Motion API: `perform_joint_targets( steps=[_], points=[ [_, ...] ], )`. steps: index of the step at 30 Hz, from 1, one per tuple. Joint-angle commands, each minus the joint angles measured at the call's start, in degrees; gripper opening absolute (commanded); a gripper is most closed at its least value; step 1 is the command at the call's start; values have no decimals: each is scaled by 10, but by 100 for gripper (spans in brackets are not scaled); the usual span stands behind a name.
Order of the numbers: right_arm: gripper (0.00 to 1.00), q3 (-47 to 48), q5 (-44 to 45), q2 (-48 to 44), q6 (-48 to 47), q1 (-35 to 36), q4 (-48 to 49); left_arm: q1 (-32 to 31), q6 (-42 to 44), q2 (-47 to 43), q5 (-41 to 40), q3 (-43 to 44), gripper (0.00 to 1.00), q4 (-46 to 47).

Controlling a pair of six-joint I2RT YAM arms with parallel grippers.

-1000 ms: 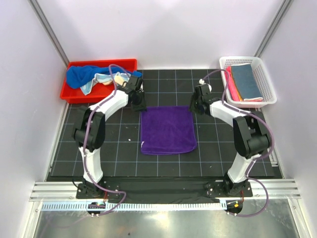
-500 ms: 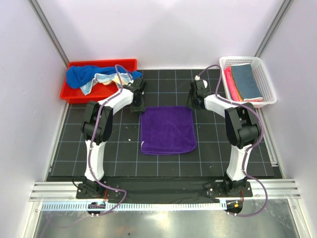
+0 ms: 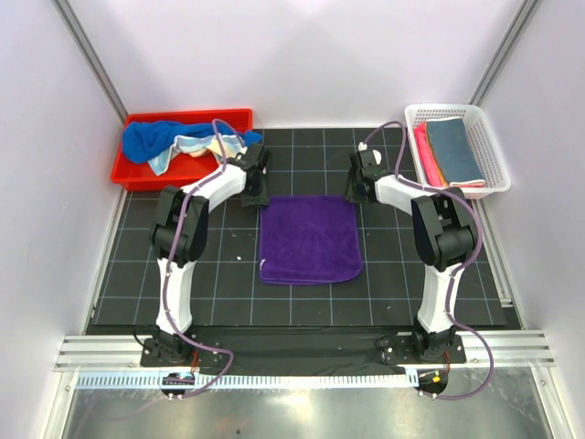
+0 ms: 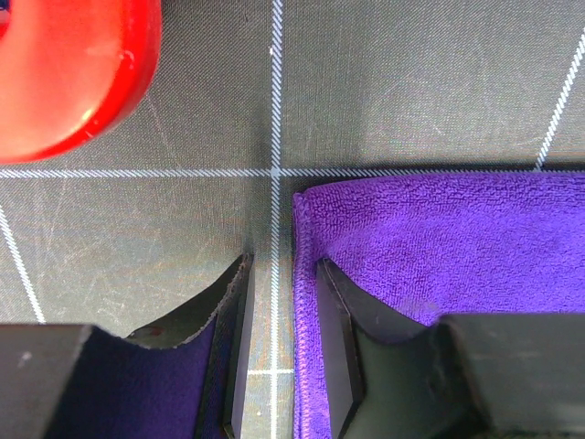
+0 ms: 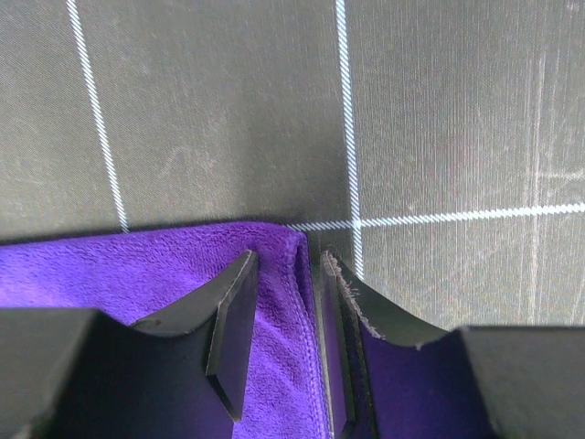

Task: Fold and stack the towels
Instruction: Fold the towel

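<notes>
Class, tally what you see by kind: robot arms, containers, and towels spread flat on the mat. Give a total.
Robot arms: 2 (left arm, right arm)
Containers: 2 (red bin, white basket)
Towels spread flat: 1 (purple towel)
Total: 5

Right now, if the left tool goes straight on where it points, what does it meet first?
The purple towel, its left hem near the far corner; the left tool straddles that edge, black mat alongside. Depth unclear: it may already touch.
</notes>
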Motion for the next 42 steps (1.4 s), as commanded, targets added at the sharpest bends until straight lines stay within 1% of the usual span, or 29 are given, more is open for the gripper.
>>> perform_joint_targets(
  steps=[1,6,12,17,22,27,34,42],
  points=[
    [40,17,-2,-3,-5,-5,24,3,11,-41,14,-9,37,31],
    [40,18,-17,0,-3,-14,34,5,14,-68,28,-22,39,49],
    [40,8,-15,-27,-1,-24,42,10,15,-94,32,-27,40,55],
    [41,1,-24,-63,-5,-25,36,14,18,-79,36,-9,40,45],
    [41,-33,-26,-85,-6,-23,38,14,18,-64,48,-9,41,48],
    [41,-33,-36,-63,-12,-18,29,13,15,-45,55,-4,42,53],
    [41,-7,-43,-15,-15,-13,21,12,15,-16,30,-6,41,56],
    [41,17,-27,14,-20,-14,20,12,13,-10,14,-32,41,100]
  ],
)
